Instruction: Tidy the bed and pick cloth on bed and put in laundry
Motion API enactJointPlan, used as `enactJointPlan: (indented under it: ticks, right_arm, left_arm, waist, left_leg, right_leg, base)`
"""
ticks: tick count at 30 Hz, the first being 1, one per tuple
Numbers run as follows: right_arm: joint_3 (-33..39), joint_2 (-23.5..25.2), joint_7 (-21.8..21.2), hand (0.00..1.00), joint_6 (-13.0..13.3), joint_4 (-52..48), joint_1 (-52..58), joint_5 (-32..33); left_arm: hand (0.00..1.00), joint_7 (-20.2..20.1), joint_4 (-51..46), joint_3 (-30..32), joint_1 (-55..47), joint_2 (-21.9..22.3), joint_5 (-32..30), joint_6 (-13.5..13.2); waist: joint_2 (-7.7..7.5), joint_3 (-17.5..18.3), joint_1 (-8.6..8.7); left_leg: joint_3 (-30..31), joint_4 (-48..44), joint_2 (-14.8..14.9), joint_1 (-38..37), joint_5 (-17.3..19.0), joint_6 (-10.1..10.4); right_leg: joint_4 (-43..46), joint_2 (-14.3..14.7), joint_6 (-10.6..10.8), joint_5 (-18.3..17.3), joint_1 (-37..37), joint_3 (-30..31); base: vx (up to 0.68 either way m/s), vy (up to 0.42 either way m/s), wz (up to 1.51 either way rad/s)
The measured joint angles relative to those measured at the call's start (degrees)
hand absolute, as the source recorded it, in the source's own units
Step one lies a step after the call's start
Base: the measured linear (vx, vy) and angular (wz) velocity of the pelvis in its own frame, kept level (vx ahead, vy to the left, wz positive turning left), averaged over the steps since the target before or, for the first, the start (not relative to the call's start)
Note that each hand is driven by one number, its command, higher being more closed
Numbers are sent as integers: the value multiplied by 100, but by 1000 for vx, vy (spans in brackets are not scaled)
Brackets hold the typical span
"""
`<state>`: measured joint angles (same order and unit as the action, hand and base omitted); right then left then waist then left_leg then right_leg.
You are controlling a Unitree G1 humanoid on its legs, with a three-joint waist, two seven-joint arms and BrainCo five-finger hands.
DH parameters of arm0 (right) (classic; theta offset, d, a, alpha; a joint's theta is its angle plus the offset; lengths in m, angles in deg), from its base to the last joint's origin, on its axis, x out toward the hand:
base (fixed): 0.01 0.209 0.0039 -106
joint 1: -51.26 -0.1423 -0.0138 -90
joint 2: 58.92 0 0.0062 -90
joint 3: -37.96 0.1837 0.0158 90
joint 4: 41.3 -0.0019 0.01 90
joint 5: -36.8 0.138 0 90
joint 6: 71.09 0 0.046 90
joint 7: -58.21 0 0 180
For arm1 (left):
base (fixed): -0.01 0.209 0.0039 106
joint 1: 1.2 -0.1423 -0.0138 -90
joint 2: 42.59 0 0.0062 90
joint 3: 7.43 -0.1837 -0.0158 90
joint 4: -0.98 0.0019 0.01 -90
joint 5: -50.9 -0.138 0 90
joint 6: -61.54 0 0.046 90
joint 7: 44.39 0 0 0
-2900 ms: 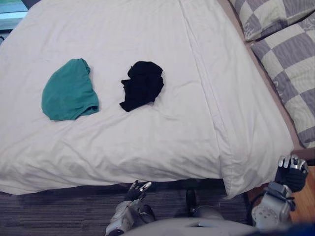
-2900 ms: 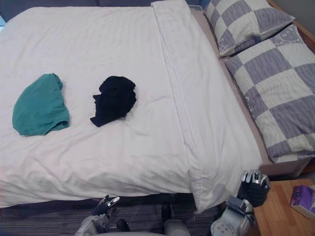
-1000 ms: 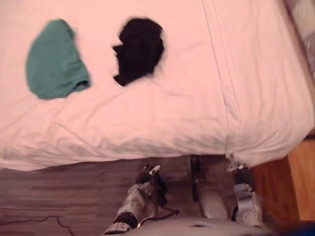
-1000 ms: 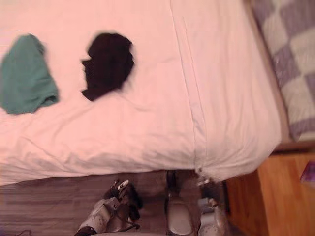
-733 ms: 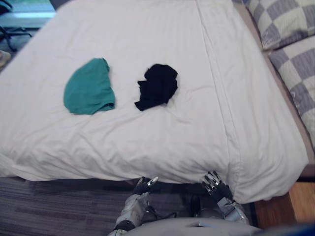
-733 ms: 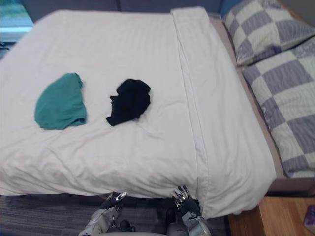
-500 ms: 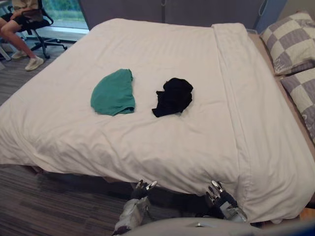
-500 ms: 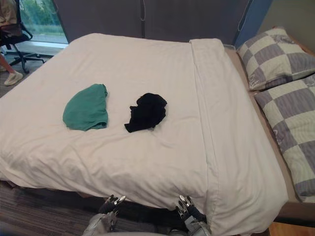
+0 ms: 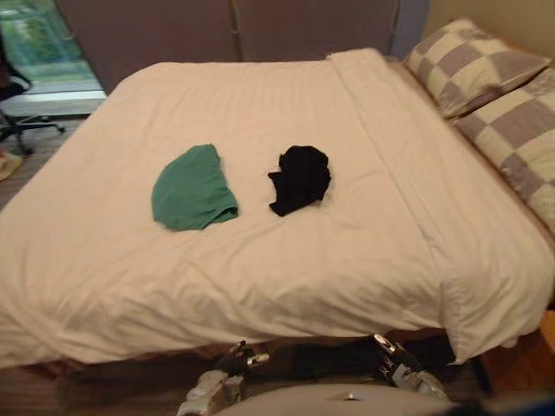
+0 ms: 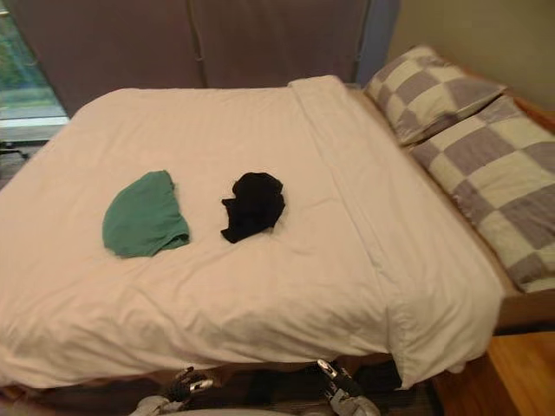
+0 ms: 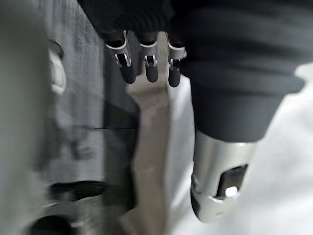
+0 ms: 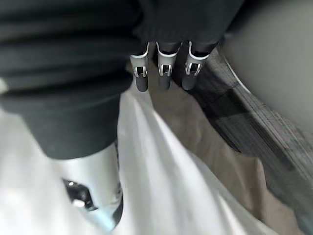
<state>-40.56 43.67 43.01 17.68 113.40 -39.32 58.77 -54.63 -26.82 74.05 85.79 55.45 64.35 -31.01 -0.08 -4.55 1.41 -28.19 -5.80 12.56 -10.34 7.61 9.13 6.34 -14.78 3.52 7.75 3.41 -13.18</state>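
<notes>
A green cloth [image 9: 192,188] lies crumpled on the white duvet [image 9: 260,260], left of the middle. Just right of it sits a bunched black cloth [image 9: 300,178]. Both hands hang low in front of the bed's near edge, well short of the cloths. My left hand [image 9: 227,364] is open, its fingers [image 11: 146,63] straight and holding nothing, with the duvet's edge beside it. My right hand [image 9: 395,362] is also open, its straight fingers [image 12: 164,73] over the hanging duvet.
Two grey-and-cream checked pillows [image 10: 494,173] lie along the bed's right side. A wooden nightstand shows past the bed's near right corner. An office chair [image 9: 13,121] stands far left by a window. A dark wall runs behind the bed.
The camera has tilted up from the bed's near edge to the whole bed. My right hand has moved from the bed's right corner to low in front. The cloths lie as before.
</notes>
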Motion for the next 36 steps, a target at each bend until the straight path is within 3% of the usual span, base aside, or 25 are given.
enactJointPlan:
  ticks: [1, 3, 5, 8, 9, 11, 12, 15, 16, 24, 27, 31, 34, 35, 36]
  right_arm:
    - [-80, 0, -35, 0, -1, -19, -10, -19]
    - [-146, 11, -71, 0, -92, 16, -57, -54]
    - [-323, 22, -75, 0, -95, 3, -86, -118]
    - [-373, -82, -92, 0, 70, 22, -143, -951]
    - [-465, -125, -96, 0, 218, 26, -128, -1300]
    - [-688, -149, -114, 0, 272, 49, -143, -1605]
    - [-926, -164, -185, 0, 291, 130, -164, -1811]
    - [-1343, -176, -180, 0, 284, 216, -260, -1949]
    - [-1764, -200, -44, 0, 1, 263, -317, -1770]
    - [-1756, -187, 7, 0, 44, 262, -308, -1595]
    - [-1636, -171, 98, 0, 106, 244, -312, -1507]
    - [-1381, -184, 251, 0, 249, 190, -205, -1270]
    - [-1124, -230, 331, 0, 186, 79, -36, -1001]
    - [-1073, -235, 337, 0, 118, 35, -22, -981]
    - [-1056, -231, 336, 0, 65, 33, -24, -984]
  left_arm:
    - [0, -19, 1, -79, 30, -21, -51, 13]
    - [0, -72, 14, -432, 199, -39, -117, 159]
    - [0, -43, 36, -625, 408, 66, -115, 306]
    - [0, 42, 38, -766, 535, 331, -94, 383]
    - [0, 61, 36, -898, 588, 456, -63, 416]
    - [0, 112, 38, -905, 590, 515, 9, 457]
    - [0, 215, 29, -851, 593, 521, 188, 459]
    - [0, 317, 35, -644, 552, 509, 330, 429]
    - [0, 388, 218, -257, 505, 529, 260, 226]
    - [0, 387, 215, -218, 485, 523, 350, 195]
    - [0, 383, 160, -205, 487, 513, 642, 90]
    - [0, 177, -33, -80, 402, 506, 782, 77]
    - [0, -87, -31, -84, 345, 495, 762, 70]
    - [0, -159, -29, -80, 335, 487, 725, 70]
    - [0, -200, -33, -71, 337, 476, 723, 70]
  waist:
    - [4, -5, 19]
    - [14, -28, 89]
    - [1, -162, 149]
    - [94, -220, 295]
    - [107, -213, 354]
    - [129, -193, 267]
    - [50, -238, 222]
    - [-13, -203, 125]
    - [32, -39, -79]
    - [17, -57, -83]
    - [-21, -194, -94]
    - [-28, -263, -78]
    - [7, -236, 103]
    - [18, -225, 119]
    - [7, -214, 118]
  left_leg:
    - [50, 18, -20, 54, -27, -39]
    - [304, 188, -99, 145, -173, -122]
    - [494, 288, -239, 127, -246, -126]
    - [906, 549, -288, 208, -437, -265]
    - [1162, 606, -304, 315, -502, -368]
    - [1237, 688, -293, 330, -566, -458]
    - [1301, 729, -284, 333, -615, -525]
    - [1315, 766, -265, 305, -624, -514]
    - [1431, 1131, -637, 383, -971, -398]
    - [1434, 1108, -643, 324, -963, -411]
    - [1434, 855, -659, 334, -835, -470]
    - [1385, 528, -719, 540, -583, -612]
    - [472, 528, -549, 557, -631, -800]
    - [517, 545, -617, 549, -746, -675]
    - [527, 540, -652, 546, -767, -674]
  right_leg:
    - [210, 106, 91, -231, 31, -27]
    - [803, 651, 89, -1348, -19, 192]
    - [769, 844, -14, -1829, -195, 455]
    - [550, 1112, -89, -2013, -293, 899]
    - [479, 1160, -166, -1955, -307, 889]
    - [433, 1186, -198, -1905, -328, 805]
    - [322, 1210, -243, -1849, -400, 783]
    - [170, 1245, -305, -1776, -486, 797]
    - [-779, 913, 90, -994, -699, 712]
    - [-717, 905, 83, -1010, -743, 751]
    - [-411, 835, 90, -1217, -726, 757]
    - [-82, 636, 184, -1449, -663, 527]
    - [-7, 348, 279, -1446, -722, 109]
    - [27, 256, 338, -1493, -738, 31]
    - [41, 213, 355, -1506, -740, 9]
  base:
    - [312, -361, 20]
    - [457, -497, 42]
    - [288, -384, 52]
    - [216, -298, 64]
    - [253, -310, 62]
    - [277, -304, 31]
    - [241, -224, 16]
    - [125, -26, 8]
    - [53, 14, 2]
    - [-8, 1, 0]
    - [-58, 8, 3]
    - [-44, 29, 22]
    - [64, 66, 70]
    - [85, 103, 53]
    - [76, 119, 35]
